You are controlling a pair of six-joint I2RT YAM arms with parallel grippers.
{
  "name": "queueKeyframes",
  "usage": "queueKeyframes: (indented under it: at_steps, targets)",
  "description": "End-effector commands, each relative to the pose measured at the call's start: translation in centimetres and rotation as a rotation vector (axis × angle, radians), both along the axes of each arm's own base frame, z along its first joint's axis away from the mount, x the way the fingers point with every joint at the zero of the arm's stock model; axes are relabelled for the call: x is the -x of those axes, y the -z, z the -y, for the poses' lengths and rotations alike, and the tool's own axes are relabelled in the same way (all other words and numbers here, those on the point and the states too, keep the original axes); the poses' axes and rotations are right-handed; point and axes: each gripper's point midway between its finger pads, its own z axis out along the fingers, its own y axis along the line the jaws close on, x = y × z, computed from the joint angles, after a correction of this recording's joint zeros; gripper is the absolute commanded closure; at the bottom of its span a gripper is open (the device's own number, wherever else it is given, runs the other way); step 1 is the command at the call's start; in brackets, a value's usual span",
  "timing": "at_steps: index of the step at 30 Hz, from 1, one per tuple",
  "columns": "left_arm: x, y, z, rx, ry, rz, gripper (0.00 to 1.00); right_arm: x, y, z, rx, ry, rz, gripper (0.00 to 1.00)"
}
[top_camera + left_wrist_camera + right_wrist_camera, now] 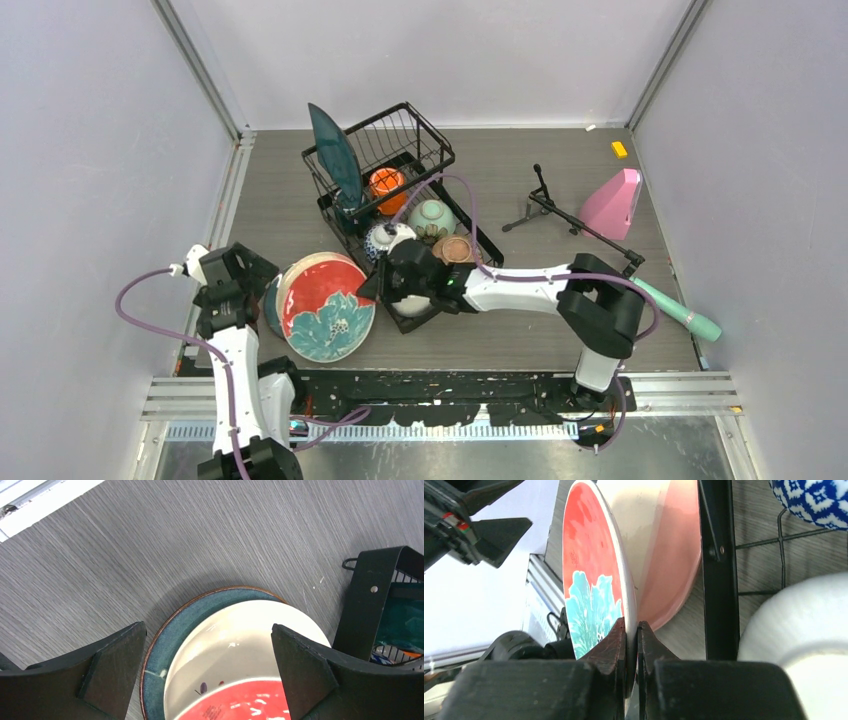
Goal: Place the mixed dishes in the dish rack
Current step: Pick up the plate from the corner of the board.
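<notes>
Grey wood-grain counter (560,180) carried the black wire dish rack (420,130) mid-field, with bowls (432,216) and an orange mug (386,186) already inside. The round red plate with a teal flower (325,300) was held tilted up just left of the rack, above a cream plate (674,570) and a teal-rimmed plate (170,635). My right gripper (631,645) was pinching the red plate's rim, a thin bite. My left gripper (207,627) was spread wide over the stack, holding nothing. Risk: the glazed rim slips or pivots on the lift, and the plate drops onto the stack or clips the rack frame.
</notes>
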Motion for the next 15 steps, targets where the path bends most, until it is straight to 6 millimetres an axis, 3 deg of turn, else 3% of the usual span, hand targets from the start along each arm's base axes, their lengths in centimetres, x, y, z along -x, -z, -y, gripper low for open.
queueKeyframes:
  at_steps: [1,4,15]
  targets:
    - [-0.6,-1.7,1.0,-0.007,0.091,0.042,0.0,0.1,-12.2,-0.2,-0.328,-0.063,0.076,1.0]
    - [-1.0,-1.8,1.7,0.01,0.131,0.059,0.0,0.6,-14.2,1.3,-0.363,-0.078,0.081,1.0]
    - [-0.8,-0.2,2.0,0.033,0.126,0.047,0.0,2.3,-17.3,8.3,-0.353,-0.121,0.122,1.0]
